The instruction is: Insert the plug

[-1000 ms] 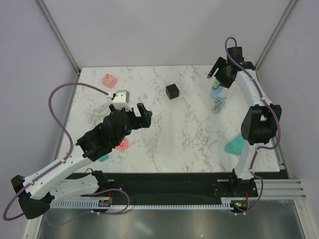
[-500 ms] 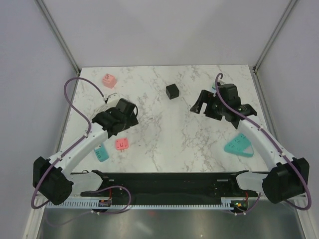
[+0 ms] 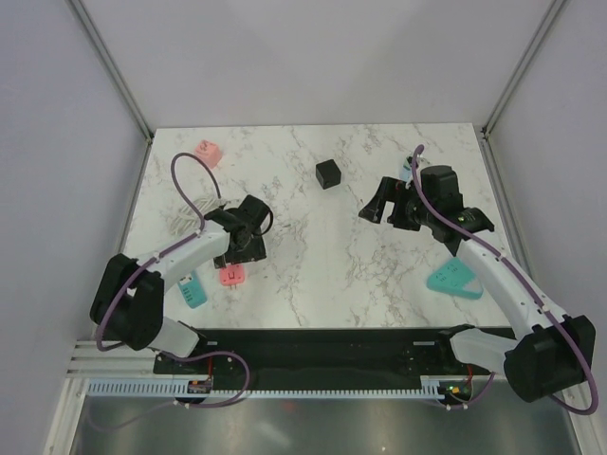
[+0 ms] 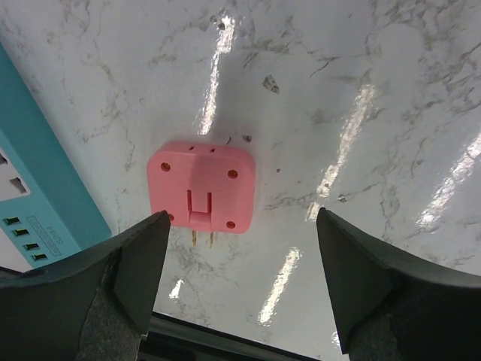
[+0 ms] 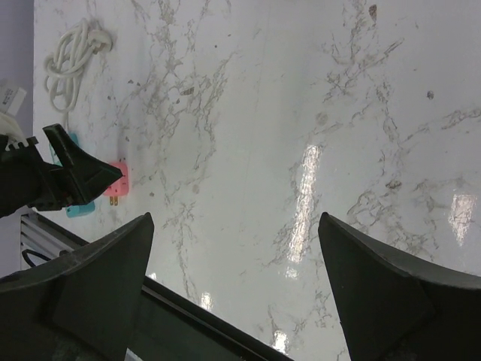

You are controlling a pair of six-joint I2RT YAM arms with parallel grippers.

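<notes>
In the top view the pink square plug adapter [image 3: 230,277] is covered only at its top edge by the left gripper [image 4: 243,213], so contact cannot be judged there. In the left wrist view the adapter is seen lying flat on the white marble table [image 3: 332,265], its two brass prongs [image 4: 201,239] pointing toward the bottom of the frame, with the jaws spread wide to either side and holding nothing. Whether the fingertips touch the table cannot be told. The teal rectangular power strip [image 4: 34,199] is cut off at the left edge of that view, just beside the adapter but apart from it. A pale blue object [image 3: 406,172] behind the right gripper [image 5: 234,218] is mostly hidden and cannot be identified. That gripper is also spread wide and empty, held over bare marble. A white item is clipped at the left edge of the right wrist view and cannot be made out. Since half a second ago the left gripper has been drawn back toward the near edge and set over the adapter, with the arm folded tighter, while the right gripper has hardly shifted. One second ago the right gripper was up at the far right corner. The adapter lies close to the table's near-left edge. Open marble is left across the middle. The small black cube [image 3: 328,174], white coiled cable [image 3: 185,214], second pink block [image 3: 207,150] and teal wedge-shaped socket block [image 3: 453,280] lie well apart from the adapter.
</notes>
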